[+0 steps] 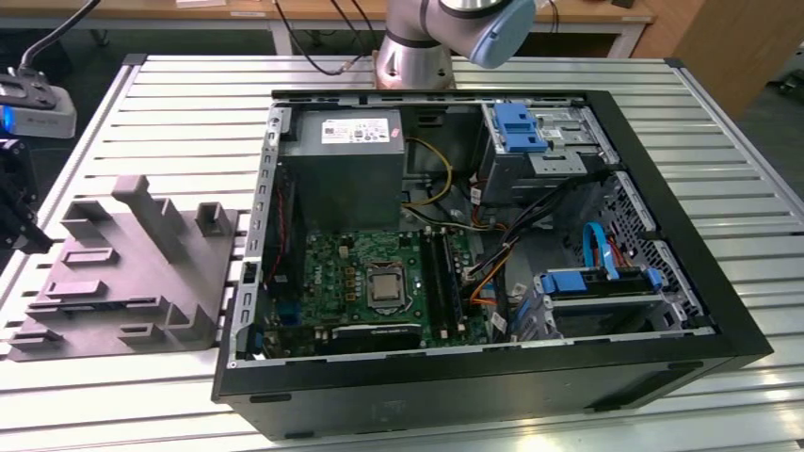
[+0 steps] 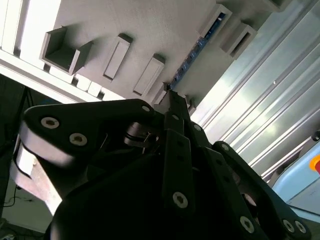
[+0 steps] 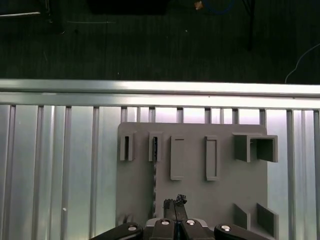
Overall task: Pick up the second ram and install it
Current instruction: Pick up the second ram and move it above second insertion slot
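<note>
Second ram (image 3: 154,170) stands on edge in a narrow slot of the grey holder (image 3: 200,195), untouched — so the pick-up is not yet made and the whole install is left to do. The claw (image 3: 175,201) hangs over the holder just beside the stick, not on it, with its tips drawn narrow together and nothing between them. In the second wrist view the claw (image 2: 171,95) points at the holder's slotted face, and the stick shows as a bluish strip running away from the tips. The exterior view adds the goal — the open computer case (image 1: 503,400) on the slatted counter (image 1: 716,122), to the exterior view's right of the holder, with the green motherboard (image 1: 364,273) lying bare inside, where the stick belongs. Whether a stick already sits in its long black slots I cannot tell.
</note>
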